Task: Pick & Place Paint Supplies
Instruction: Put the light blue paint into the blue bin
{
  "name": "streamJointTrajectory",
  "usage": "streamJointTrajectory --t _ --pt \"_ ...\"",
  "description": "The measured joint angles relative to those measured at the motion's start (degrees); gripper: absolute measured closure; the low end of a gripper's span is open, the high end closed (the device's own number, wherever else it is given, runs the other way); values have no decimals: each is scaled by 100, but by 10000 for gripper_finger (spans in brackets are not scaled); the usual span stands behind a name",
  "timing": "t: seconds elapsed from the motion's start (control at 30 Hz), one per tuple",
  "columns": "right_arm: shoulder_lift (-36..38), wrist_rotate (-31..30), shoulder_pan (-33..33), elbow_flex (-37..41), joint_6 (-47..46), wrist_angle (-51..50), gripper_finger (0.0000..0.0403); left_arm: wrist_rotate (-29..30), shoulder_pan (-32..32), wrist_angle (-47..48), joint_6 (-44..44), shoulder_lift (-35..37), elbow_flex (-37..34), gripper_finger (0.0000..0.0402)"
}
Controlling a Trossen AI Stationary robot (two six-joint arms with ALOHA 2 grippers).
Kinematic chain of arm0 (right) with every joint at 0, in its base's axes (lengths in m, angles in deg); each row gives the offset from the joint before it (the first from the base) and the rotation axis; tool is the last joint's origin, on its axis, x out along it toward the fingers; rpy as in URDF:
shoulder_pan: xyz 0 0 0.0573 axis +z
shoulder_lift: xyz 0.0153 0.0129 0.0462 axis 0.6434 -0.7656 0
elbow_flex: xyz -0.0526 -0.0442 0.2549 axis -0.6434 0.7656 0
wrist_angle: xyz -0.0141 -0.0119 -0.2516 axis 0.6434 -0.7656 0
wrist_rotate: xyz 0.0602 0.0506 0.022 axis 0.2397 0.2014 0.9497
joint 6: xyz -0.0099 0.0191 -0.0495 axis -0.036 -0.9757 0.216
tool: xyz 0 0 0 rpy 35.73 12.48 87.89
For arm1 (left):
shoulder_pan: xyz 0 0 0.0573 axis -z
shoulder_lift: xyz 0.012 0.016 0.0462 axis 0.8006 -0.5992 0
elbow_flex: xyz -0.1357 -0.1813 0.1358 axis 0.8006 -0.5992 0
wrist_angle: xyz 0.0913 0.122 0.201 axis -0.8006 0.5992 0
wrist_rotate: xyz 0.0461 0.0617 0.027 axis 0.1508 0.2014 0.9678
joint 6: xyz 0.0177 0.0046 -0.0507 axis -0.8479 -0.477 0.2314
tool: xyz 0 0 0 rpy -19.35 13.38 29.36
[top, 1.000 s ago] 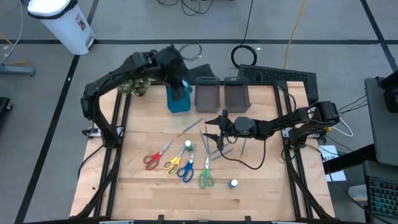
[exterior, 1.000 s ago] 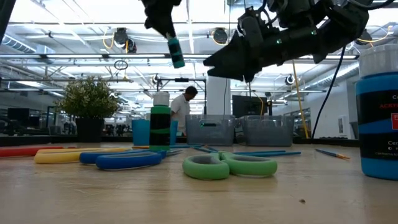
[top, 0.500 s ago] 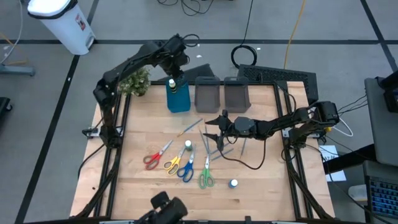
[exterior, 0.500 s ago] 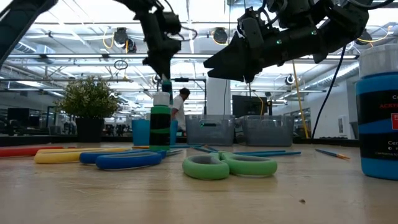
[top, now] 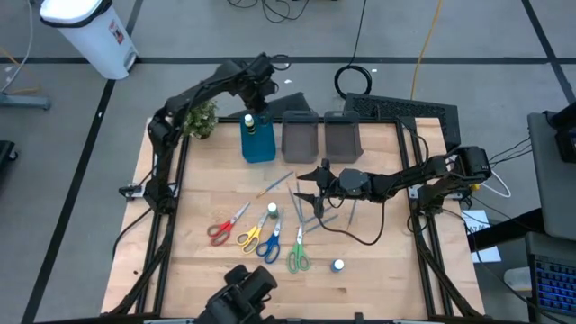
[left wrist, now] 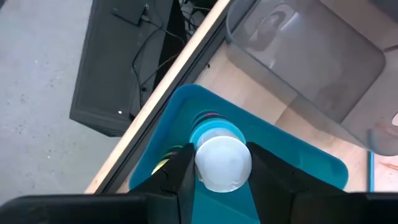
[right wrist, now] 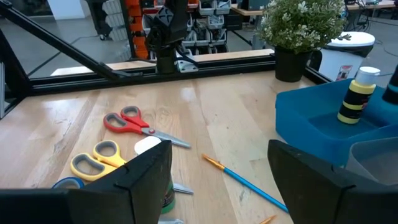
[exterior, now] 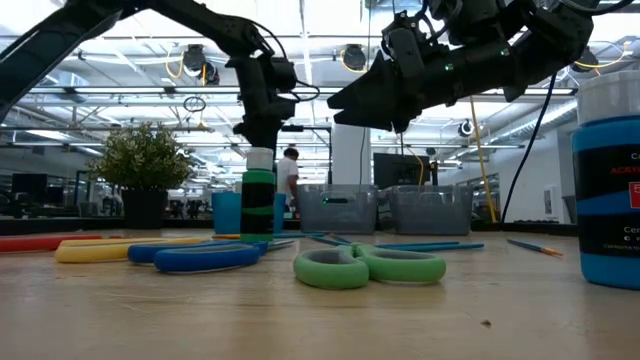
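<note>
Bottle (left wrist: 222, 163), white-capped, was held between the left gripper's (left wrist: 222, 171) fingers just above the blue bin (left wrist: 311, 168). Judged light, rigid, slick plastic; best pinched below the cap. Right gripper (right wrist: 219, 177) was spread open over the paintbrushes, holding nothing.

The left arm reaches to the table's far side, its left gripper (left wrist: 222, 163) pointing down, fingers clamped on a bottle (left wrist: 222, 160). The right arm stretches toward mid-table, right gripper (right wrist: 219, 163) spread wide, empty.
</note>
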Motion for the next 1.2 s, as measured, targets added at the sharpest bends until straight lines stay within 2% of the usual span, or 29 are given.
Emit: streamJointTrajectory --t 0.57,1.2 --pt "0 -2 0 0 -13 0 147 -25 -8 -174 86 -82 -4 277" --pt "-2 -2 -2 0 -13 48 147 -45 -9 -1067 70 -84 -1136 277"
